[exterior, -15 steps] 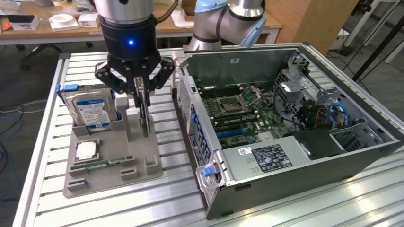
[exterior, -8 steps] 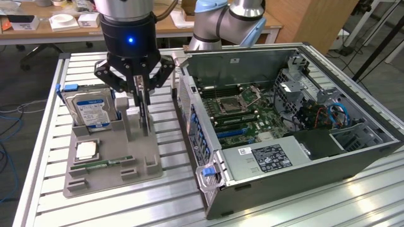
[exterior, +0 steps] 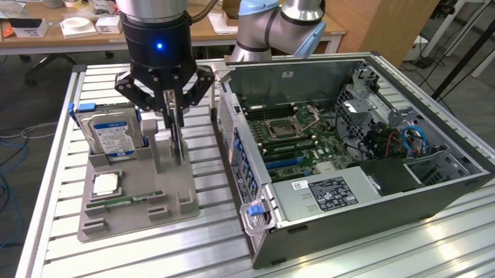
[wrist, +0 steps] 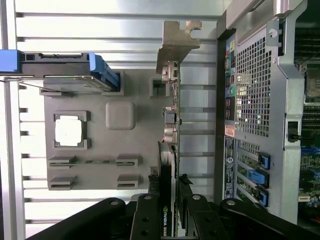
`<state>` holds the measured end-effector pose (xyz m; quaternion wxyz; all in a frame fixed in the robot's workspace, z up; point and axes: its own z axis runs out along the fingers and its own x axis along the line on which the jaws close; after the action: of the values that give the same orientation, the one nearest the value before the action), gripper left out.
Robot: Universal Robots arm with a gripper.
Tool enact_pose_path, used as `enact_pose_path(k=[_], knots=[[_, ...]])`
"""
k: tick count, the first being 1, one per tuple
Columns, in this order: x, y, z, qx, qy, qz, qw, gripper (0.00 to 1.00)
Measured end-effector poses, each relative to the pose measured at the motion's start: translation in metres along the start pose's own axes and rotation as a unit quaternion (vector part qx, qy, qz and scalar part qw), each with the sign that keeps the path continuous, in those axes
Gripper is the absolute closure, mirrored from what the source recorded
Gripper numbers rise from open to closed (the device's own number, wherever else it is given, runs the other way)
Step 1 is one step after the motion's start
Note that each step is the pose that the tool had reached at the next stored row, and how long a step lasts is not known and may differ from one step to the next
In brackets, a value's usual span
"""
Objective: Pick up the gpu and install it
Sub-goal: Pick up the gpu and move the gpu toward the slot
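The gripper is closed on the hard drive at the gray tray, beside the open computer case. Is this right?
No. The gripper is closed on the graphics card, not the hard drive, at the gray tray beside the open computer case; the wrist view shows it.

I see a slatted aluminium desk (exterior: 139, 255) under bright light, a wooden desk (exterior: 93, 41) behind (white boxes (exterior: 77, 26) on it), and blue cables (exterior: 11, 145) on the grey floor (exterior: 19, 202).
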<state>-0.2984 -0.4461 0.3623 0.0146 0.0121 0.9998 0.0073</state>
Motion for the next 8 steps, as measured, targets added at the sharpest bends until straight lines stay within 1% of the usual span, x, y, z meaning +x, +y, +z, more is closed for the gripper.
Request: enact_pose_path(k=[8], knots=[[-0.0002, 0.0001, -0.0064, 0.0, 0.0, 0.0, 1.0, 0.75]])
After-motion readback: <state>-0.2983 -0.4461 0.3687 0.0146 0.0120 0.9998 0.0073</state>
